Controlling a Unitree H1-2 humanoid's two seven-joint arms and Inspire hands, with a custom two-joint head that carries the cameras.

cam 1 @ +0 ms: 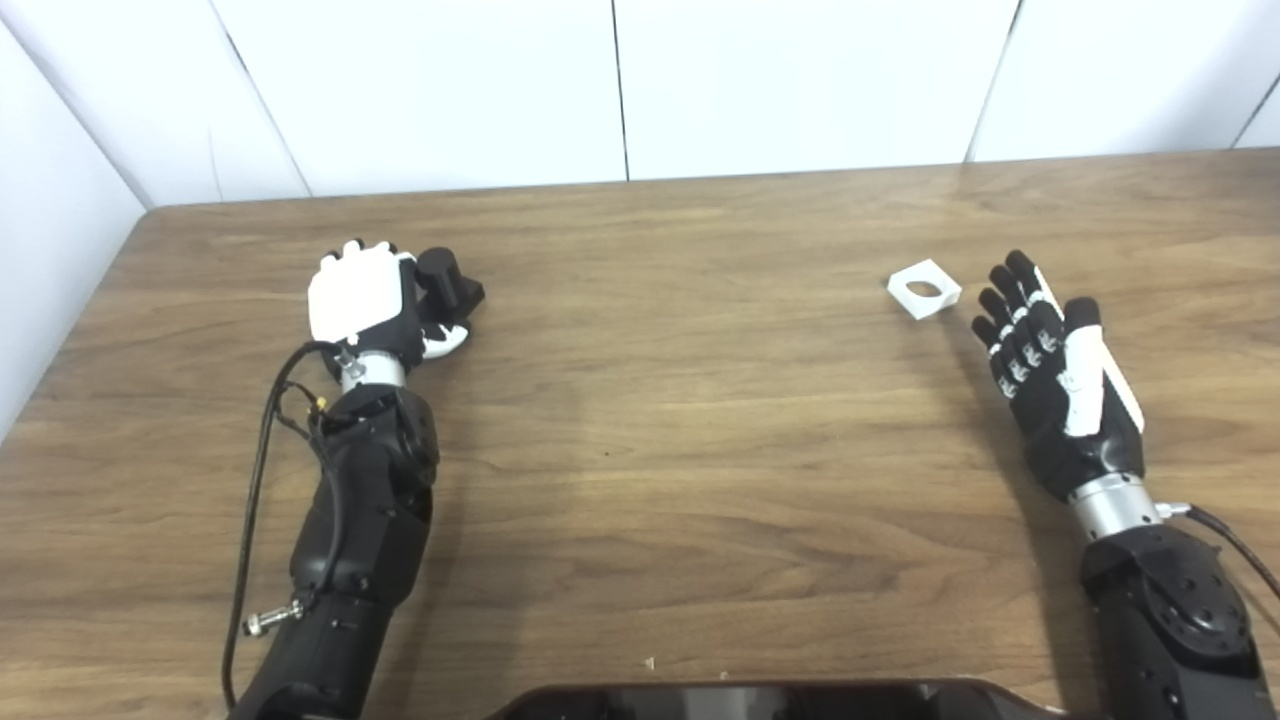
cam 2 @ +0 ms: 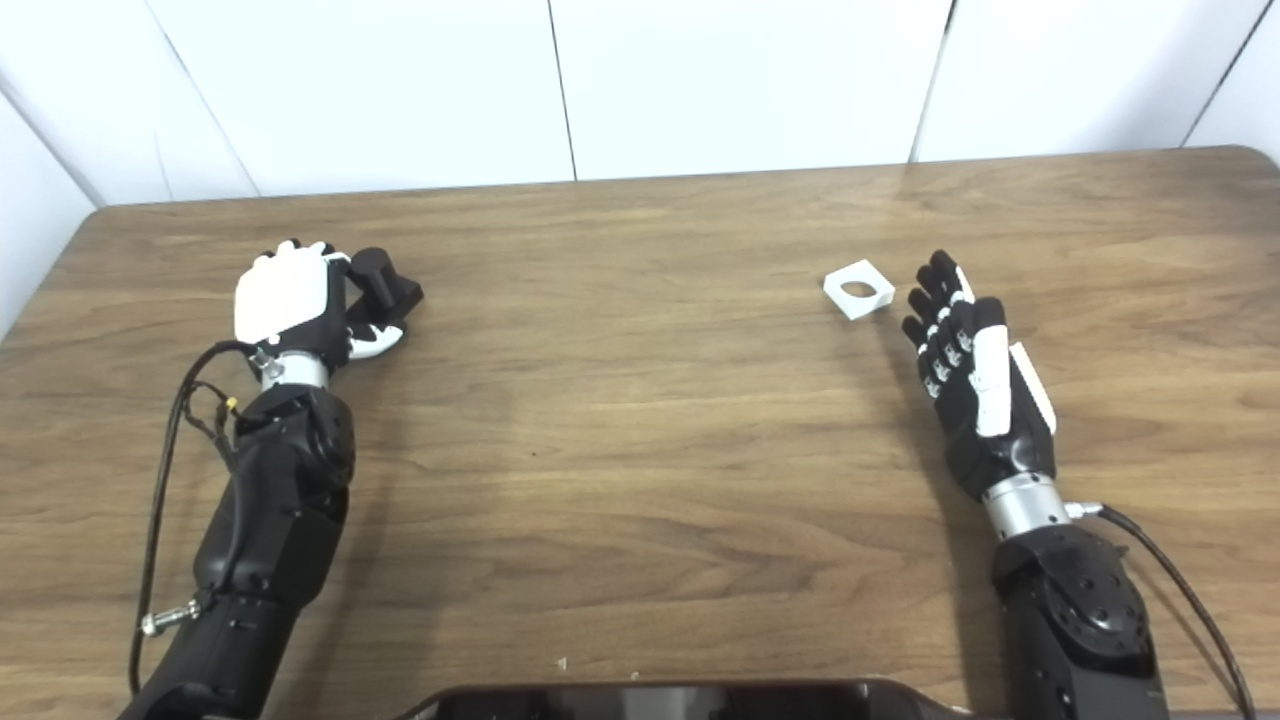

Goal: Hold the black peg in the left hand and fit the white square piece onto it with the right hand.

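So the black peg [cam 1: 447, 278] sits far left on the table [cam 1: 660, 420], my left hand [cam 1: 365, 300] curled against it; can't tell if the grip has really closed. Its round stub seems to stand upright on a blocky base. The white square piece [cam 1: 924, 288] lies flat, hole up, just beside my right hand [cam 1: 1050, 370], fingers spread, holding nothing. Grabbing stage, I'd say: next I pinch the square's edges.

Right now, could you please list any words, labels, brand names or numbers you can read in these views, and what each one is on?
No readable text in either view.
black peg, held in the left hand: no marking shows.
white square piece, lying on the wooden table: plain, with a round hole.
right hand, open: no label shows.
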